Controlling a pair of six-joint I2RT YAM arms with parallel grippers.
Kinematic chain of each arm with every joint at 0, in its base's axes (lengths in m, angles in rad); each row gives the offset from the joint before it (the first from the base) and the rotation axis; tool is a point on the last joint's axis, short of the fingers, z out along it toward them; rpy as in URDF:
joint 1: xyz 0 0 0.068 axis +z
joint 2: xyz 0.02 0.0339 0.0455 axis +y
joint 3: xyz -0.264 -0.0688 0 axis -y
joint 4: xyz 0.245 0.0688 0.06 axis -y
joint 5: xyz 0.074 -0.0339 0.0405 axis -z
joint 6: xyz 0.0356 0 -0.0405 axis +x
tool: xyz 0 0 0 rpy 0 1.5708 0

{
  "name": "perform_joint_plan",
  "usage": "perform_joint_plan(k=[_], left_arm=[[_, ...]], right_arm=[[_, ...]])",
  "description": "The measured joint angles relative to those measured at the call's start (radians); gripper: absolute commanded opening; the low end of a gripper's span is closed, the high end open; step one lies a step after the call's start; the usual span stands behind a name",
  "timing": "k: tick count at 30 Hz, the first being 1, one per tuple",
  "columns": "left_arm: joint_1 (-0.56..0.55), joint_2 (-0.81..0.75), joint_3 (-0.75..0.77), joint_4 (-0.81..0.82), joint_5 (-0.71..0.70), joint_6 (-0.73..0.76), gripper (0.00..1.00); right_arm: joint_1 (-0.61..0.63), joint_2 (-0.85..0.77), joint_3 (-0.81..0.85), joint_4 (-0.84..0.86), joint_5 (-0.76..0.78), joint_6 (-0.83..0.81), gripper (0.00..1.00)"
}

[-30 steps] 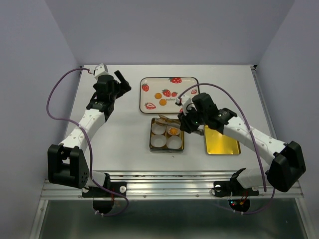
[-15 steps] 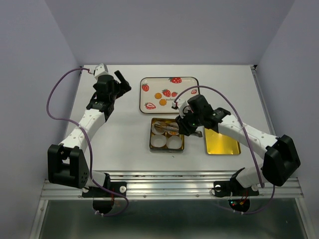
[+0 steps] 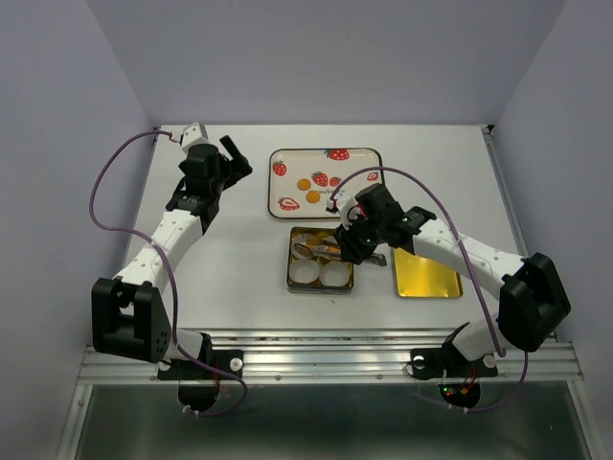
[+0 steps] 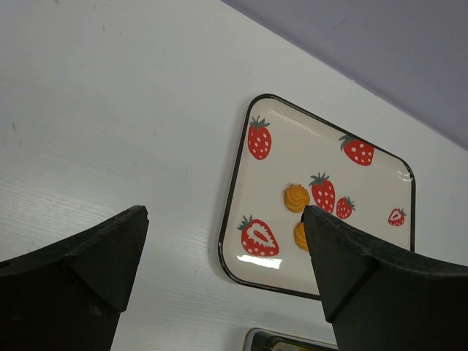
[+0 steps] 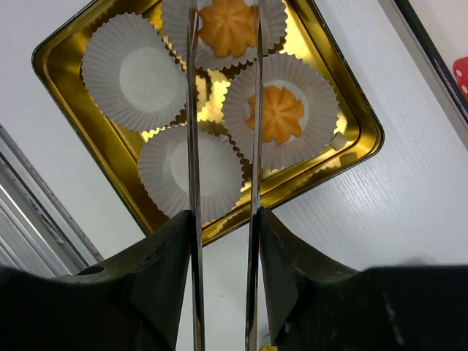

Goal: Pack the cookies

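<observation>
My right gripper [image 5: 223,219] is shut on a pair of metal tongs [image 5: 191,110] that reach over the open gold square tin [image 5: 51,66]. A cookie [image 5: 227,29] sits between the tong tips, over a white paper cup. A second cookie [image 5: 278,113] lies in the cup beside it. Two more cups [image 5: 131,73] are empty. In the top view the right gripper [image 3: 352,240] is at the tin's [image 3: 290,273] right edge. Two cookies [image 3: 304,184] lie on the strawberry tray [image 3: 359,158]. My left gripper [image 3: 230,158] is open and empty, left of the tray [image 4: 292,146], with both tray cookies [image 4: 296,197] in its view.
The tin's gold lid [image 3: 426,273] lies flat to the right of the tin, under my right forearm. The strawberry tray stands just behind the tin. A metal rail [image 3: 326,355] runs along the table's near edge.
My right gripper has moved lower over the tin, bringing the tongs and a cookie across the back row of cups. The left arm has not moved.
</observation>
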Motion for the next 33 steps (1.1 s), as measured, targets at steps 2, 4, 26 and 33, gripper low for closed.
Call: perform_joint_plan(k=[2,4,26,33], left_arm=[[0.0,0.0,0.0,0.0,0.0,0.0,0.99],[0.0,0.0,0.0,0.0,0.0,0.0,0.99],[0.0,0.0,0.0,0.008,0.002,0.001,0.99],[0.0,0.0,0.0,0.008,0.001,0.001,0.99]], right_arm=[[0.001,0.0,0.0,0.0,0.002,0.0,0.49],[0.001,0.0,0.0,0.0,0.003,0.0,0.49],[0.002,-0.124,0.0,0.013,0.018,0.006,0.47],[0.002,-0.191,-0.006,0.067,0.092,0.046,0.44]])
